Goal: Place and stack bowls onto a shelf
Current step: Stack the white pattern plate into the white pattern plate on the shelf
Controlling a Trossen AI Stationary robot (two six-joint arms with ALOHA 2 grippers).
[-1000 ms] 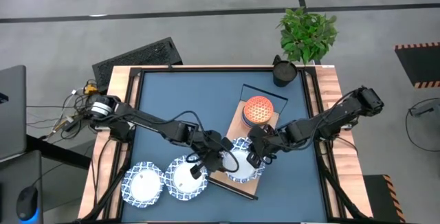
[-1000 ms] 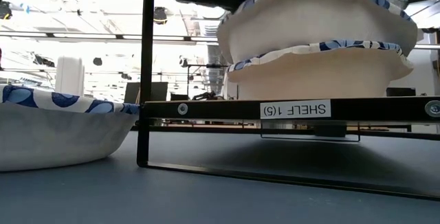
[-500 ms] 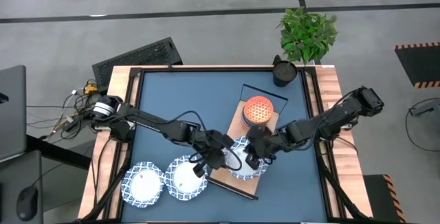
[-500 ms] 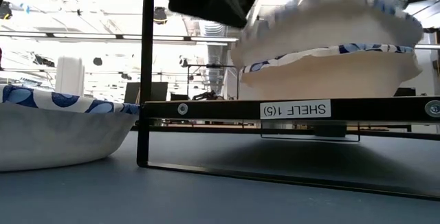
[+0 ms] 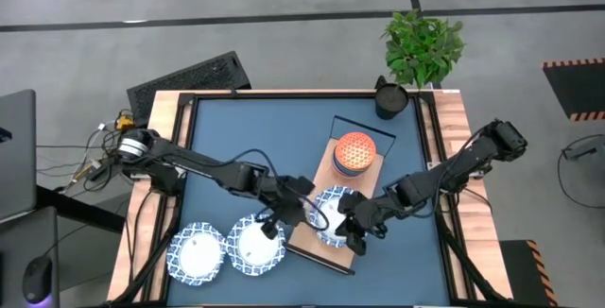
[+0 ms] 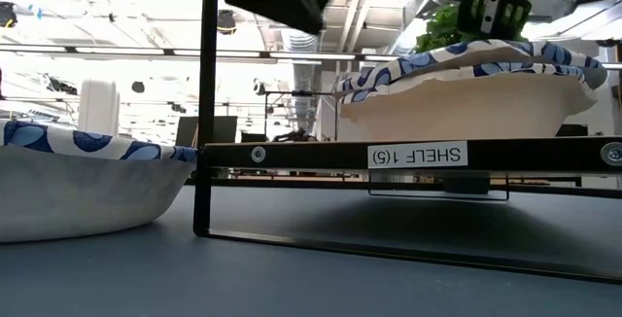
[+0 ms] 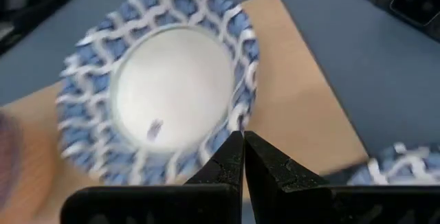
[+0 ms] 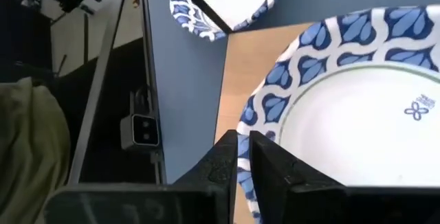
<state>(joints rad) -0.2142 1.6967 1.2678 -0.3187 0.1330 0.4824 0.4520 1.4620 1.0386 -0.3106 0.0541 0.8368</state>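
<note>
Two white bowls with blue rims (image 5: pixel 331 215) sit nested on the near end of the shelf (image 5: pixel 304 242); the low view shows the upper one (image 6: pixel 476 64) seated in the lower one (image 6: pixel 466 113). An orange bowl (image 5: pixel 354 149) tops a small stack at the shelf's far end. Two more white-and-blue bowls (image 5: pixel 197 251) (image 5: pixel 253 245) rest on the table. My left gripper (image 7: pixel 243 141) is shut and hovers over the stack's left rim. My right gripper (image 8: pixel 243 143) holds the rim's near right side, its fingers a narrow slit apart with the rim between them.
A dark pot (image 5: pixel 389 98) and a green plant (image 5: pixel 423 45) stand at the far right corner. The shelf's black wire frame (image 6: pixel 206 113) rises beside the nearest table bowl (image 6: pixel 78 181). Blue table surface lies bare at the far left.
The upper bowl, held raised and tilted over the lower one, has dropped and now sits nested in it. My right gripper has moved toward the table's near edge and closed on the bowl's rim. My left gripper has drawn slightly back from the bowl.
</note>
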